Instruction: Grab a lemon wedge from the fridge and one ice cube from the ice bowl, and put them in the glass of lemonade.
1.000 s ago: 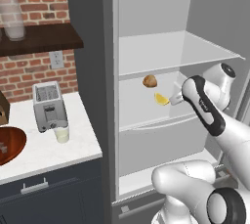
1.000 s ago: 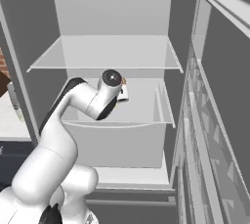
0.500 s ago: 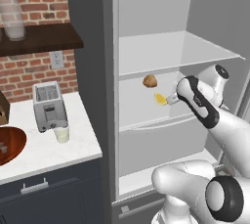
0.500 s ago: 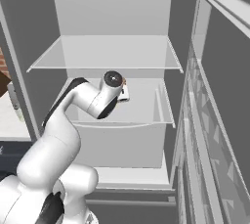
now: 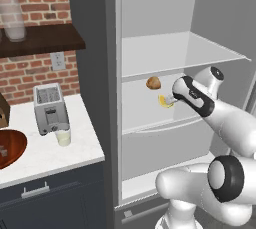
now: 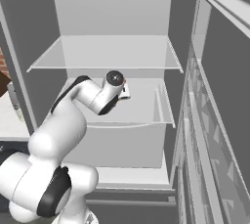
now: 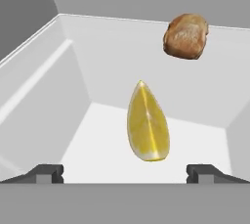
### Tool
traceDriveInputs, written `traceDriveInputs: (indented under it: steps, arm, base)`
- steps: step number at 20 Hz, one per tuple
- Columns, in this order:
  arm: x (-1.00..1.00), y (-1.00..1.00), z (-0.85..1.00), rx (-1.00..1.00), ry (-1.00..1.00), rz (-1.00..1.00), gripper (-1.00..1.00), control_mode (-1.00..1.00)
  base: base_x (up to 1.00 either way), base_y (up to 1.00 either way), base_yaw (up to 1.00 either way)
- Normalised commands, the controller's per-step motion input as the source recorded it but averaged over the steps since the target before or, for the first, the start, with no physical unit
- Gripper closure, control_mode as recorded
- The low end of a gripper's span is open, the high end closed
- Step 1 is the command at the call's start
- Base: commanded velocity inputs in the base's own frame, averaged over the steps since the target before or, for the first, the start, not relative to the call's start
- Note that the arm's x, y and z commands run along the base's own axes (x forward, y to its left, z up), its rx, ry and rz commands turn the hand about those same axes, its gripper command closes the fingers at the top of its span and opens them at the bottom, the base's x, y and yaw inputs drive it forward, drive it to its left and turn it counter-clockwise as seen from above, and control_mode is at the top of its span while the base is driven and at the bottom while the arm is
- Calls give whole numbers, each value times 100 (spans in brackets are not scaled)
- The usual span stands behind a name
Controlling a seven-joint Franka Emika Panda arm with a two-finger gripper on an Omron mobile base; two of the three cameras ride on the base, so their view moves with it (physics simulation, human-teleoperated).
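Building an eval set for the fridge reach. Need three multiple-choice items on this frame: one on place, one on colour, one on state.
1. Where does the lemon wedge lie?
A. on a fridge shelf near the brown lump
B. in the ice bowl
C. in the glass of lemonade

2. What colour is the toaster?
A. red
B. grey
C. black

3. How are the fingers of the hand?
A. shut on the wedge
B. shut on nothing
C. open, wedge not held

Key: 1 A, both lie on the white shelf in the hand view. 2 B, a grey box on the counter. 3 C, the tips stand wide apart with the wedge ahead of them.
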Motion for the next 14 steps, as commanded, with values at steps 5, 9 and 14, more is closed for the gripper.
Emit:
traceDriveInputs:
  steps: [5, 9, 14]
  arm:
    - [38, 0, -10, 0, 0, 0, -100, -100]
    - [37, 0, -11, 0, 0, 0, -100, -100]
    - [30, 0, -27, 0, 0, 0, -100, -100]
  base:
    - [0, 0, 0]
    - [0, 0, 0]
    - [0, 0, 0]
